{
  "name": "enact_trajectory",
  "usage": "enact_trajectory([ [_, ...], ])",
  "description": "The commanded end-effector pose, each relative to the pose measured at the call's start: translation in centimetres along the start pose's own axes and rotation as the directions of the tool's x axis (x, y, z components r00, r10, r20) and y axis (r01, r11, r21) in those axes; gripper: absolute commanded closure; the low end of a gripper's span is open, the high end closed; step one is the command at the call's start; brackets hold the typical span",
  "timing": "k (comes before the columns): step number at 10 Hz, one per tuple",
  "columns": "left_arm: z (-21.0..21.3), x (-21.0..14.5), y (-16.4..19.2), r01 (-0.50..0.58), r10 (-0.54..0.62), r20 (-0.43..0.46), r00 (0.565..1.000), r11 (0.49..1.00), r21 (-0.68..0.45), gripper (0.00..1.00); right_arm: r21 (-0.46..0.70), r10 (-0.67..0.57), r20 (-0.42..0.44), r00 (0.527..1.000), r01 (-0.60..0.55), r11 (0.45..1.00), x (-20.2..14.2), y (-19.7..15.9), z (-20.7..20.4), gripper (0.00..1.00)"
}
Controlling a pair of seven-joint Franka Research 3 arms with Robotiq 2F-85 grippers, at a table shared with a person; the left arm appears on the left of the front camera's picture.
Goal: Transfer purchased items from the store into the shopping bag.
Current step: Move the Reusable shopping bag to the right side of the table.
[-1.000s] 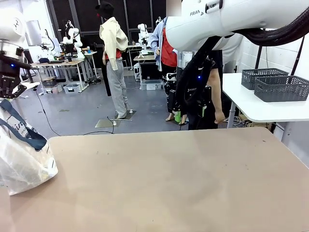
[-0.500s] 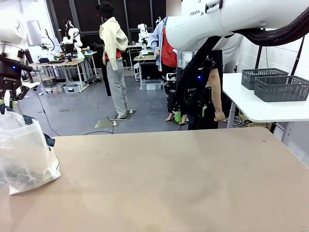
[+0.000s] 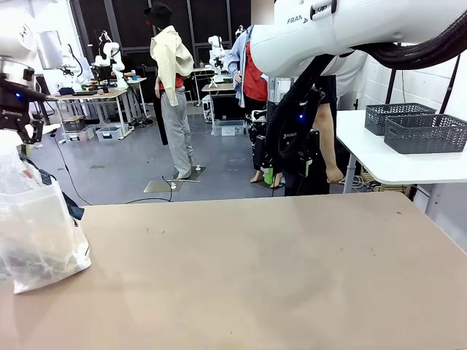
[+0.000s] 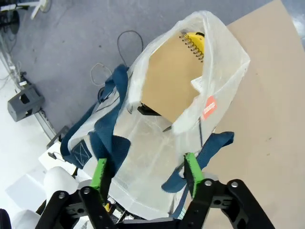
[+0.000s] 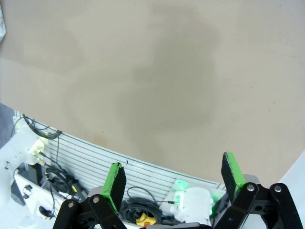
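The translucent whitish plastic shopping bag (image 4: 167,124) with navy straps stands loaded at the tan table's (image 3: 277,277) left edge, below the left gripper (image 4: 145,174) and apart from the right gripper (image 5: 174,179), both wide open and empty; unsupported, it may slump off that edge.

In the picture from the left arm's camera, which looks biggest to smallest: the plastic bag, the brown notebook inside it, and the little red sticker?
1. The shopping bag, largest by far.
2. The brown spiral notebook standing inside it.
3. The red sticker on the bag's wall, smallest.
All three sit at much the same distance from the camera, so the order is safe.
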State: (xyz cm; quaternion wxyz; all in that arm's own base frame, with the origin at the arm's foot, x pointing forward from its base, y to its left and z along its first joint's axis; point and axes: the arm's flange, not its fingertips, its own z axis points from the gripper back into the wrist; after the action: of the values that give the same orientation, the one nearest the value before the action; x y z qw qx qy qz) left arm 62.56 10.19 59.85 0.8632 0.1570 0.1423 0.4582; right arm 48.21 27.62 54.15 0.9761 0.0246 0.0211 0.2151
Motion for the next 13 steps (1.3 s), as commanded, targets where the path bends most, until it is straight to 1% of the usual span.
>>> enact_trajectory([
  [1, 1.7, -1.0, 1.2, -0.030, 0.030, -0.004, 1.000, 0.999, -0.029, 0.00, 0.008, -0.007, -0.003, 1.000, 0.007, 1.000, -0.4, 0.0, -0.1, 0.00],
  [4, 2.3, -1.9, 2.3, -0.009, 0.007, -0.035, 0.999, 0.998, -0.055, 0.00, 0.008, -0.007, -0.003, 1.000, 0.007, 1.000, -0.4, 0.0, -0.1, 0.00],
  [7, 3.2, -3.0, 3.2, 0.002, -0.004, -0.029, 1.000, 0.998, -0.070, 0.00, 0.008, -0.007, -0.003, 1.000, 0.007, 1.000, -0.4, 0.0, -0.1, 0.00],
  [8, 3.5, -3.3, 3.6, -0.001, -0.002, -0.041, 0.999, 0.997, -0.073, 0.00, 0.008, -0.007, -0.003, 1.000, 0.007, 1.000, -0.4, 0.0, -0.1, 0.00],
  [11, 4.6, -4.4, 4.9, -0.006, 0.004, -0.013, 1.000, 0.993, -0.115, 0.00, 0.008, -0.007, -0.003, 1.000, 0.007, 1.000, -0.4, 0.0, -0.1, 0.00],
  [13, 5.0, -5.1, 5.3, 0.023, -0.022, 0.015, 1.000, 0.992, -0.125, 0.00, 0.008, -0.007, -0.003, 1.000, 0.007, 1.000, -0.4, 0.0, -0.1, 0.00],
])
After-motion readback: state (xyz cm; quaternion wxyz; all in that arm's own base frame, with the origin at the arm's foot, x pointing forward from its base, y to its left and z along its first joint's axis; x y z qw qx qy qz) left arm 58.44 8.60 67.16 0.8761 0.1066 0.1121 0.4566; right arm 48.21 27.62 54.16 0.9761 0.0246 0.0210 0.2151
